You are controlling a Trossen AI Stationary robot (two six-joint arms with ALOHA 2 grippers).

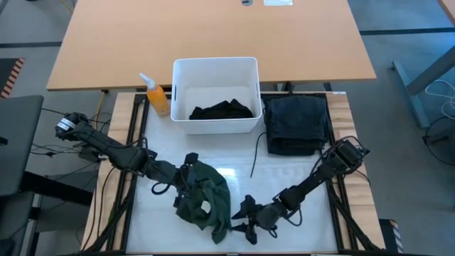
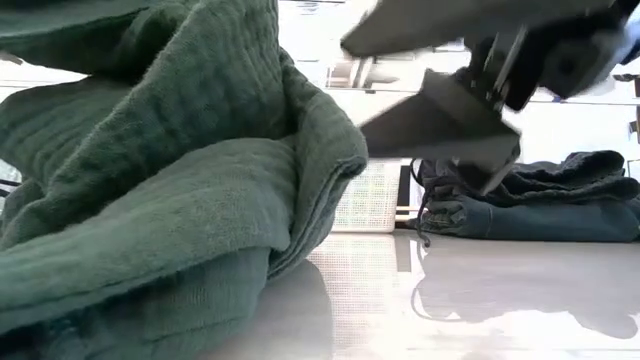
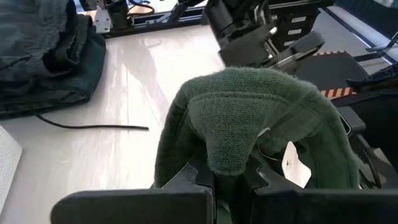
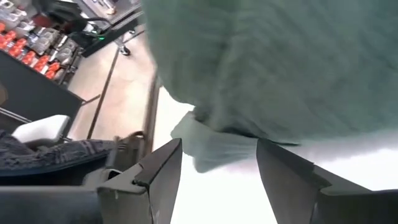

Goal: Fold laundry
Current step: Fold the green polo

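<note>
The dark green shirt (image 1: 207,198) lies crumpled on the white table top, near its near edge. My left gripper (image 1: 187,171) is at the shirt's far left part and is shut on a raised bunch of it (image 3: 239,106). My right gripper (image 1: 246,213) is low beside the shirt's right edge, open, with the cloth's edge (image 4: 211,146) just ahead of its fingers and apart from them. In the low view the shirt (image 2: 150,190) fills the left and the right gripper (image 2: 400,80) hovers above the table. Dark navy trousers (image 1: 295,124) lie folded at the far right. Black clothing (image 1: 222,110) sits in the bin. My left gripper pinches a fold of the green shirt (image 3: 229,163) between its two fingers. The bunch stands up past the fingertips (image 3: 194,179) in a rounded hump. The rest of the shirt rests on the table.
The white bin (image 1: 213,71) stands at the table's far middle, with the orange spray bottle (image 1: 158,96) to its left. A thin black cord (image 1: 254,160) lies on the table between the trousers and the shirt. Bare table shows between the shirt and the bin.
</note>
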